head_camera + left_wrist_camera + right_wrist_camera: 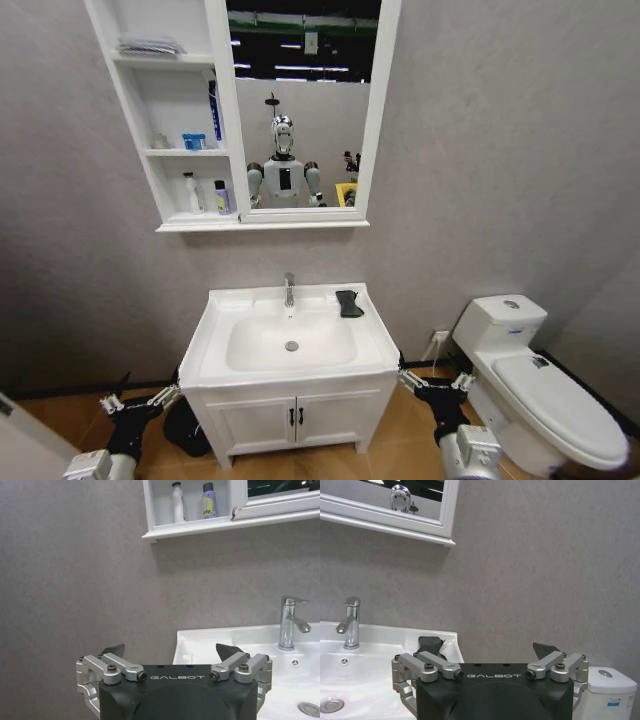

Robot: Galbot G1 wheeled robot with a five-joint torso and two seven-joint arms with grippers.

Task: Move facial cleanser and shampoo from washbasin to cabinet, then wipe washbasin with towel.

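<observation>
Both sets of my fingers, left (170, 655) and right (487, 650), spread empty, low beside washbasin (225, 300). Towel (349, 303) ahead on rim; bottles (222, 197) shelved in cabinet (190, 225).

Bottle (214, 108) labels too small to read, cabinet (130, 110) top cropped

A white rectangular ceramic washbasin (372, 345) with an oval bowl and chrome tap sits below a white wall-mounted cabinet (222, 130) with open shelves and mirror. A small black rumpled towel (349, 303) lies on the basin's back right corner.
</observation>
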